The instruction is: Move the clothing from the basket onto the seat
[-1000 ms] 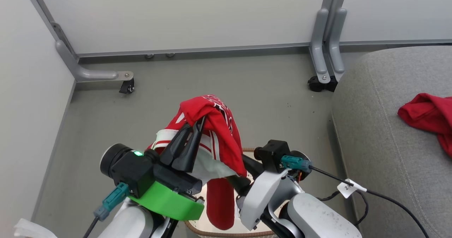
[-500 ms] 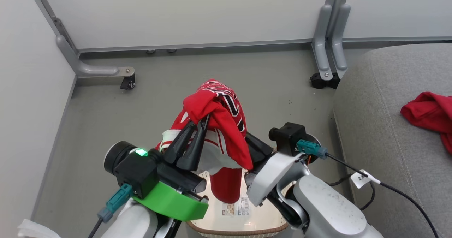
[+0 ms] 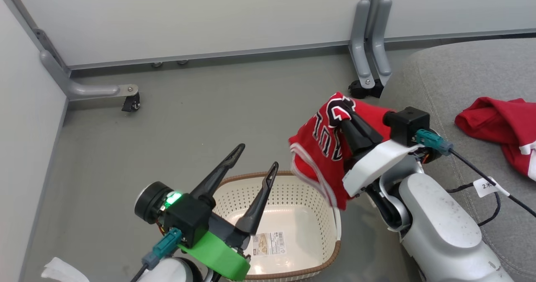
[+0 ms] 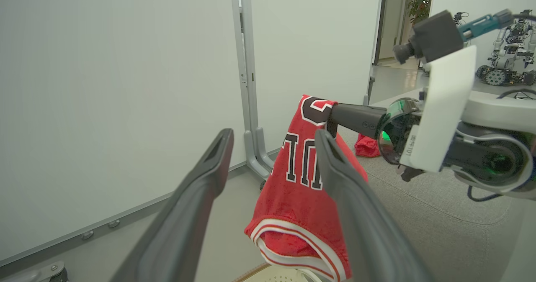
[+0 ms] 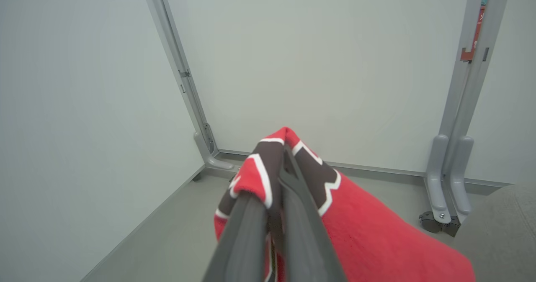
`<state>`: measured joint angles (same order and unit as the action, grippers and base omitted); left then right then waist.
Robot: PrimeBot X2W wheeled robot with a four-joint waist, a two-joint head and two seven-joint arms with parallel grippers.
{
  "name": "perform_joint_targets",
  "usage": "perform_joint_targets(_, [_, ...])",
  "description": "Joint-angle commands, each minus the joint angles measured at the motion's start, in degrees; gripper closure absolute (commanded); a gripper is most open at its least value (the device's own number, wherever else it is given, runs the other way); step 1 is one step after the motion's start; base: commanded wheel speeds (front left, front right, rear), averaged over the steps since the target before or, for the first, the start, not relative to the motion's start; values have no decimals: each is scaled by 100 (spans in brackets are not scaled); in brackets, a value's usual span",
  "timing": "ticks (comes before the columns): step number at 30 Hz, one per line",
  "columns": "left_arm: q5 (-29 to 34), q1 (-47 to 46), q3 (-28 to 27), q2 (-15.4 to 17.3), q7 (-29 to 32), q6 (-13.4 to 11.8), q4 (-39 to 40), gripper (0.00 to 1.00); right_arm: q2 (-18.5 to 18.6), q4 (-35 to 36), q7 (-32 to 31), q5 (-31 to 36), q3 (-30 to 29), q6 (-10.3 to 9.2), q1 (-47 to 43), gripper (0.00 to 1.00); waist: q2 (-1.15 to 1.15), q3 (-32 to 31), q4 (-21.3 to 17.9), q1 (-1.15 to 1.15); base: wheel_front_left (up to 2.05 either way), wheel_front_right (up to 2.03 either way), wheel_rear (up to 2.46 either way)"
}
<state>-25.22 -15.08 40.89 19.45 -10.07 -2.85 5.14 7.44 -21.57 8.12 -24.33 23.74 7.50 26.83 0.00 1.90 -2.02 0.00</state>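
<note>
Now the bright red jersey with black-and-white lettering [image 3: 320, 148] is pinched in the closed right gripper [image 5: 287, 169] and hung near the right rim of the oval cream perforated basket [image 3: 293, 198]; the left gripper [image 3: 257, 155] is spread wide, empty. Release is best delayed until it is carried wholly past the left edge of the light-grey upholstered seat [image 3: 460, 77].

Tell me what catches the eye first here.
A bright red jersey with black-and-white lettering dangles from the shut right gripper, in mid-air between the basket and the grey seat. The left gripper gapes wide open over the basket, which holds nothing but a label sticker. A second red garment lies on the seat at far right.
</note>
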Motion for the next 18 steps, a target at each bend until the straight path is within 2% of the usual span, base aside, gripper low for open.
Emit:
perform_joint_targets(1, [36,76,45,45,29,33,-64,0,53,-9,-21,53,-99,-2,69,100,0,21,-88,0,0,0,0])
perform_joint_targets(9, [74,188,306,84,113,151,-327,0,254,37,-200,191,-714,-2,-51,100,0,121,-508,0,0,0,0])
perform_joint_targets(18, [115,163,421,176,181,176,-368,0,364,246,-464,374,-1196,-2,-172,100,0,311,-1229,0,0,0,0])
